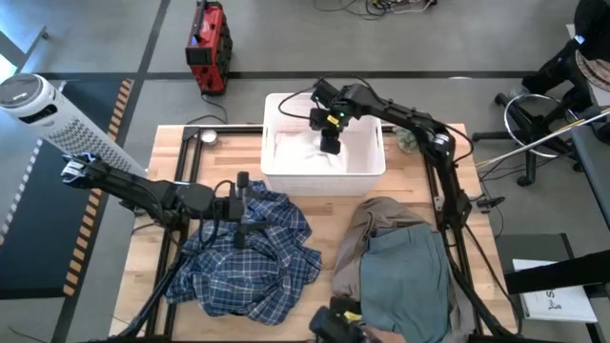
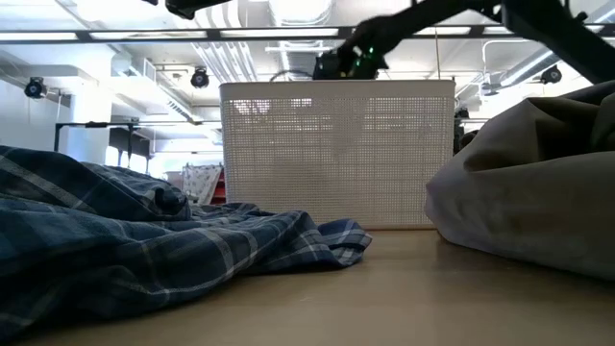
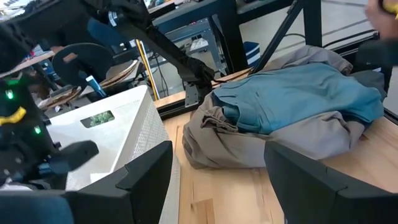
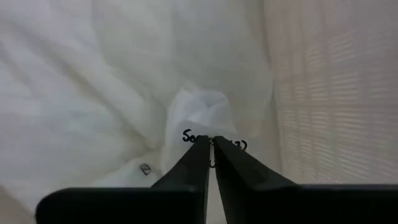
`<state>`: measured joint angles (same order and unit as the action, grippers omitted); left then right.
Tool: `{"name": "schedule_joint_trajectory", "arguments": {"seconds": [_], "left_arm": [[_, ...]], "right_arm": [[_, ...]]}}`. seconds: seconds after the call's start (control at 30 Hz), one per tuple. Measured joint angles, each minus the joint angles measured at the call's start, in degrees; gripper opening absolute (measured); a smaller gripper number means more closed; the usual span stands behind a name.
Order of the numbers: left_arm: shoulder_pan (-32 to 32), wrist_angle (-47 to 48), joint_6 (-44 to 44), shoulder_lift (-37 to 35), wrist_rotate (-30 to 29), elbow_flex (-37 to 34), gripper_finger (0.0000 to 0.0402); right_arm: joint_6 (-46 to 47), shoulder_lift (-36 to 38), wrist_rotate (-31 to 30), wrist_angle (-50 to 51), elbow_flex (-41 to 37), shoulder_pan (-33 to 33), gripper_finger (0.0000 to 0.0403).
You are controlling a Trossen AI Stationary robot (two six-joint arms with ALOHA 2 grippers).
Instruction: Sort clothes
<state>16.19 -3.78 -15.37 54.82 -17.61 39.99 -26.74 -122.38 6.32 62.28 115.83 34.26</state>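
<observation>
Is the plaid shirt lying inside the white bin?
No: the blue-white plaid shirt lies on the table in front of the white bin.

1. One white plastic bin [image 1: 367, 164] stands at the table's far edge.
2. One white garment [image 1: 303, 150] lies inside the bin.
3. One blue-white plaid shirt [image 1: 250, 252] lies in front of the bin, toward its left.
4. One taupe garment [image 1: 376, 224] lies in front of the bin, toward its right.
5. One grey-blue shirt [image 1: 405, 276] lies on the taupe garment.
6. Two robot arms: one reaches over the bin, one over the plaid shirt.
7. One red case [image 1: 209, 46] stands on the floor beyond the bin.
</observation>
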Motion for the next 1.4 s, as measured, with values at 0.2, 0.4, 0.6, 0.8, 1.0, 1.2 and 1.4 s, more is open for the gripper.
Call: {"name": "schedule_joint_trajectory", "arguments": {"seconds": [0.2, 0.4, 0.6, 0.8, 1.0, 1.2, 1.4], "left_arm": [[0.0, 0.55, 0.04, -0.65, 0.0, 0.0, 0.0242], [0.02, 1.85, 0.06, -0.72, 0.0, 0.0, 0.0242], [0.02, 2.32, 0.06, -0.58, 0.02, 0.0, 0.0242], [0.0, 2.83, 0.06, -0.58, 0.04, 0.0, 0.0242], [0.0, 2.72, 0.06, -0.58, 0.07, 0.0, 0.0242], [0.01, 1.83, 0.06, -0.6, 0.11, 0.0, 0.0242], [0.01, 1.61, 0.47, -0.54, 0.11, 0.0, 0.0242]], "right_arm": [[-2.61, -4.88, 0.15, 0.22, 0.0, 1.3, 0.0002], [-2.96, -8.94, 3.98, 0.59, 0.04, 2.28, 0.0001], [-3.96, -11.34, 4.19, 0.44, 0.17, 2.51, 0.0], [-2.94, -11.7, 4.3, 0.4, 0.13, 2.48, 0.0], [-0.59, -5.27, 1.43, 2.63, 0.96, 1.79, 0.0], [1.5, 5.66, -1.26, 3.57, 1.76, 0.22, 0.0], [5.15, 17.31, -1.6, 3.73, 1.88, -1.77, 0.0]]}}
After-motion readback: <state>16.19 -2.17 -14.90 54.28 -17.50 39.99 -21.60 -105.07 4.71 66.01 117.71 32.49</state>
